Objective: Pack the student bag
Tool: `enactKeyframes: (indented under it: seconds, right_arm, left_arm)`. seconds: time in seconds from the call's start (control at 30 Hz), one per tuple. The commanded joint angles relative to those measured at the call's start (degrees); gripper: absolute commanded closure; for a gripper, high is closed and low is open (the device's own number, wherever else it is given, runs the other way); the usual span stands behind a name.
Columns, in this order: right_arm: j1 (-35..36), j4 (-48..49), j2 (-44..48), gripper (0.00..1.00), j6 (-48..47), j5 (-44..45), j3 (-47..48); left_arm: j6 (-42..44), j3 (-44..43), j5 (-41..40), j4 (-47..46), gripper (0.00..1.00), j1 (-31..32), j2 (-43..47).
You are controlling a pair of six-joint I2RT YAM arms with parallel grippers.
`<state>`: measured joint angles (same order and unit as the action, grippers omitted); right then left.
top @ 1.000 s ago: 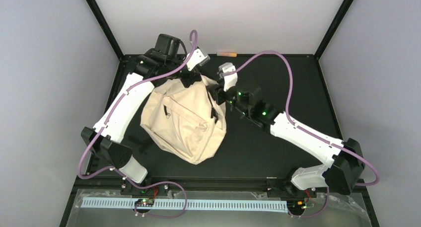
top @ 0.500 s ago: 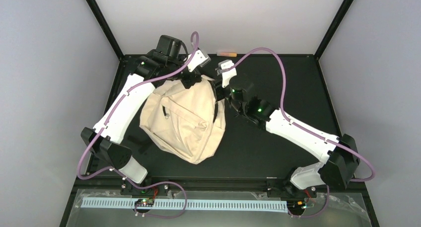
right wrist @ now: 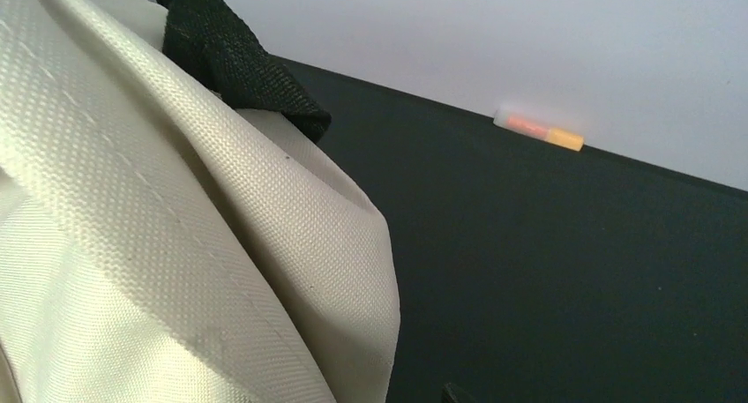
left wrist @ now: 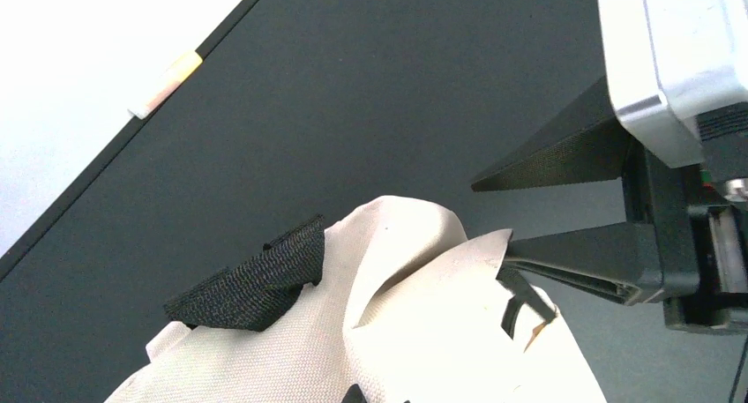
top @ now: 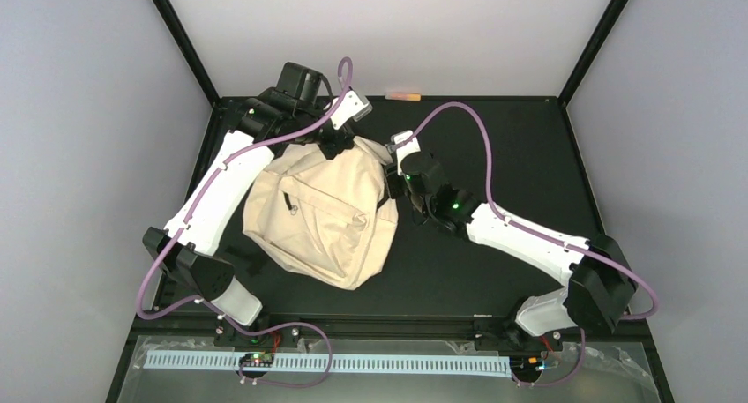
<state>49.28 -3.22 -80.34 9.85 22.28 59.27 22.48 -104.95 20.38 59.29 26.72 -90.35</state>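
The student bag point(top: 313, 213), cream fabric with a front zip pocket, lies at the table's middle left, its top end raised at the back. My left gripper point(top: 340, 147) sits on that top end by the black strap loop point(left wrist: 256, 279). Its fingers are buried in fabric point(left wrist: 423, 332) and it looks shut on it. My right gripper point(top: 394, 159) is at the bag's upper right edge. In the left wrist view its two black fingers point(left wrist: 573, 253) stand apart, and the lower one touches the fabric edge by a dark zipper pull point(left wrist: 520, 302). The bag fills the left of the right wrist view point(right wrist: 159, 244).
A small pink and orange stick point(top: 404, 95) lies at the table's far edge against the back wall; it also shows in the right wrist view point(right wrist: 538, 128). The black table point(top: 529, 156) stretches to the right of the bag. Purple cables loop over both arms.
My right gripper has moved left and down onto the bag's upper right edge. The bag has shifted slightly left. My left gripper has stayed at the bag's top.
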Motion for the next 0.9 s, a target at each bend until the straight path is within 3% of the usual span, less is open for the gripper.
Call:
enactKeyframes:
  seconds: [0.0,0.2,0.4,0.53,0.63,0.73,0.87]
  right_arm:
    - [-1.6,-4.6,-2.7,0.61,2.4,1.3,-3.7]
    - [-3.9,-2.7,-3.3,0.65,4.0,-0.2,-6.4]
    - [-4.0,-2.8,-5.1,0.89,3.6,-1.1,-5.7]
    - [-5.5,-3.1,-4.7,0.98,3.8,-2.0,-5.9]
    - [-6.9,-2.6,-1.7,0.99,2.9,-4.0,-7.0]
    - [-8.0,-2.0,3.1,0.99,-0.4,-10.5,-6.8]
    - [-9.1,-2.3,10.8,0.99,-5.8,-24.0,-4.1]
  left_arm:
    - [-0.6,-4.7,0.9,-1.1,0.99,-0.1,3.3]
    - [0.0,-5.1,0.9,-0.4,0.98,-0.1,3.8]
    - [-0.3,-5.3,1.7,-0.1,0.98,-0.1,3.7]
    - [0.1,-6.1,1.7,0.7,0.98,-0.1,3.9]
    - [0.9,-6.9,1.8,1.9,0.98,-0.1,4.3]
    - [2.2,-6.9,2.8,3.3,0.98,-0.1,5.0]
    - [7.3,-9.4,10.3,8.7,0.99,1.4,6.0]
